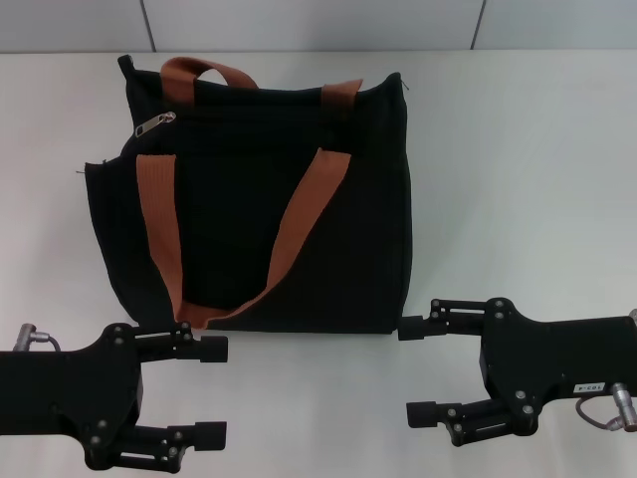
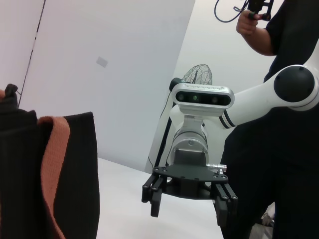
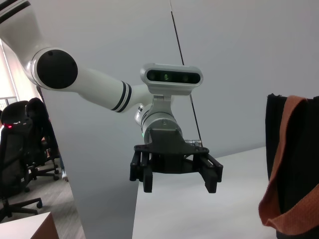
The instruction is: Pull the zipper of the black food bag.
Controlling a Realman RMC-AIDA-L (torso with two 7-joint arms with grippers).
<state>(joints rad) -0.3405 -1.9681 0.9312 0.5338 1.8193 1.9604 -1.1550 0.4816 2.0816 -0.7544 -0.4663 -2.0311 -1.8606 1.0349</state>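
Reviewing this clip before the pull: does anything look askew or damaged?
Nothing stands out. The black food bag stands upright, zipper at its top left corner; left gripper and right gripper wait open in front.

Upright black food bag (image 1: 259, 199), silver zipper (image 1: 155, 123) at top-left corner.

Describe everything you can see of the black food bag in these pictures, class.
The black food bag is a large, boxy tote of black fabric standing on the white table. Two rust-brown webbing handles are sewn to it; one loops over its front face, one arches at the top edge. A small silver zipper pull sits near the top corner on the robot's left. Nothing grips it: the left claw and right claw sit open just in front of it.
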